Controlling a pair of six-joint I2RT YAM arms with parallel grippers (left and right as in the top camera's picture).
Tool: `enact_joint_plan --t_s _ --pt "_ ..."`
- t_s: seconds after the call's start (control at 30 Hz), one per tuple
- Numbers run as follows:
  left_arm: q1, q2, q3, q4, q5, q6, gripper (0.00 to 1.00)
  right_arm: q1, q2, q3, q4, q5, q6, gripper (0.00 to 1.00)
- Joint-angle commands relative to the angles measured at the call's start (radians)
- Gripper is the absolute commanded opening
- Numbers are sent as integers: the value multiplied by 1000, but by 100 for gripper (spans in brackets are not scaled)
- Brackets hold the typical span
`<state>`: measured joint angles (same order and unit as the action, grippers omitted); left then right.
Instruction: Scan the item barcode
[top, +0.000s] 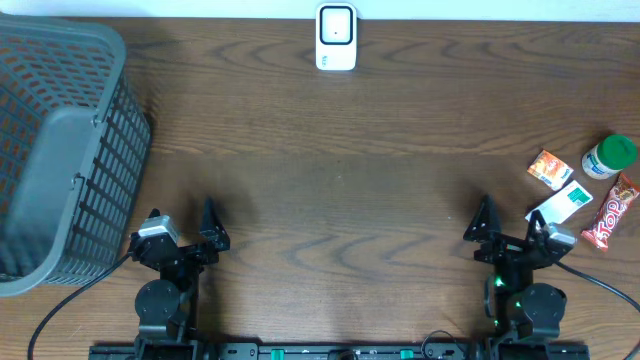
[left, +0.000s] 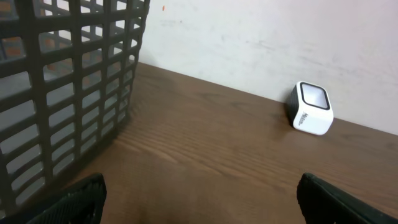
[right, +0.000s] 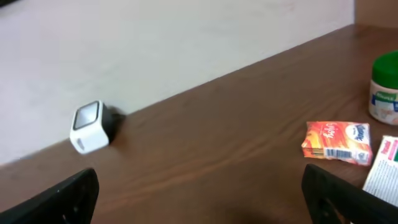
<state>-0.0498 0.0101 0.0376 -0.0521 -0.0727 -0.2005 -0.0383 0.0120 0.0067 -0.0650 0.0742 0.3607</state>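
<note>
From overhead we look straight down on the whole desk (top: 340, 180). Our two wrist views sit low and close to the wood, facing the far wall (left: 249, 37); both share the white scanner (left: 311, 109) with the overhead view.

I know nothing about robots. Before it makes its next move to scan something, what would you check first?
1. The left arm's fingers open and empty: ok.
2. The right arm's fingers open and empty: ok.
3. The white square barcode scanner stands at the far table edge, nothing in front of it: ok.
4. Items lie beside the right arm: orange packet, green-lidded white jar, white-and-green box, red wrapped bar: ok.
5. Barcode in sight: on the orange packet's side, ok; on the others, cannot tell.
6. The grey plastic basket sits far left, away from items and scanner: ok.
</note>
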Motion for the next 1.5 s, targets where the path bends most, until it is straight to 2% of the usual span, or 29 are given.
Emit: enact_joint_plan --t_s 0.0,0.23,0.37,1.47 --pt "-4 -6 -33 -17 10 24 98 22 -8 -2 -11 -41 -168 99" --pt "-4 -6 -33 -17 10 24 98 19 -8 -2 -14 -61 -139 99" --pt "-4 -6 -33 -17 10 24 98 19 -8 -2 -14 -62 -256 99" --pt "-4 -6 -33 -17 10 24 98 19 -7 -2 -10 -64 -254 99"
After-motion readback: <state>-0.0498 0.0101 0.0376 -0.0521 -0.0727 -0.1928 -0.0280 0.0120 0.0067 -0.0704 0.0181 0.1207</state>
